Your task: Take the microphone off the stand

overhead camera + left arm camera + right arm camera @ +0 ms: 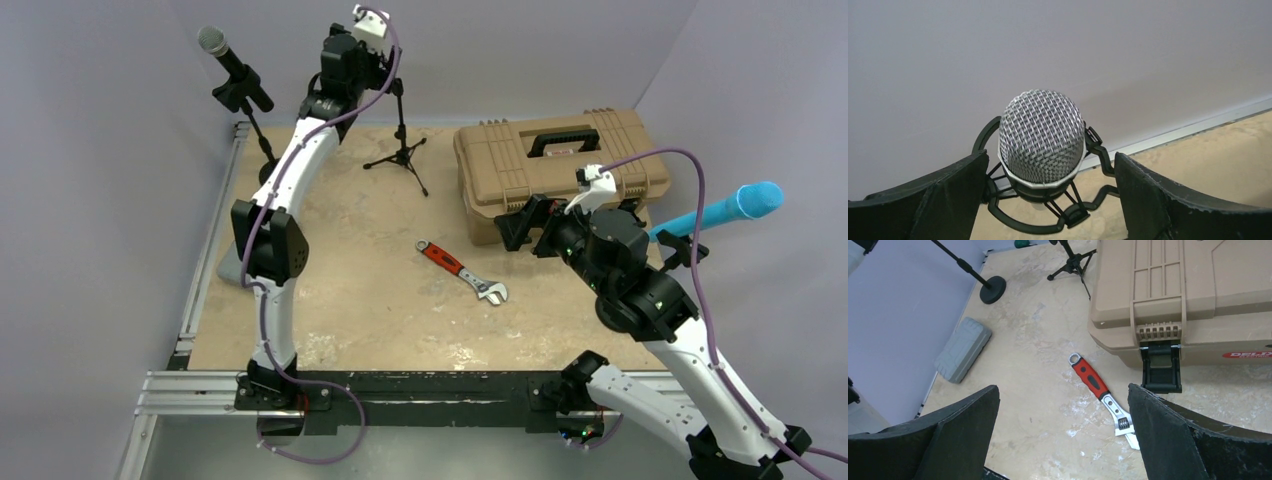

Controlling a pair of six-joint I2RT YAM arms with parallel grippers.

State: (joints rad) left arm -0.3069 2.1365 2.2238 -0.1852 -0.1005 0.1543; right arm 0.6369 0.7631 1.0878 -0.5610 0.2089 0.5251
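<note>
At far left, a spare microphone point(213, 42) stands clipped to a round-based stand point(993, 290), with a grey case point(962, 349) lying on the table near its foot. Beside it, the left gripper point(1051, 153) reaches high over the table's back edge. Its fingers point(948, 195) are spread wide either side of the microphone point(1040, 135) and touch neither side. The microphone sits in a black shock mount point(1098, 150), apparently atop the tripod stand point(402, 150), though the wrist hides the join from above. The approach looks nearly complete. A clean grasp likely means centring on the mesh head or the collar just under it and closing gently. The lift should then follow the microphone's own axis, so the mount neither snags nor tips the tripod. At centre lies a red-handled wrench point(460, 270), beside a tan toolbox point(560, 170). At right, the right gripper point(1063, 386) hovers over them, spread and empty.
</note>
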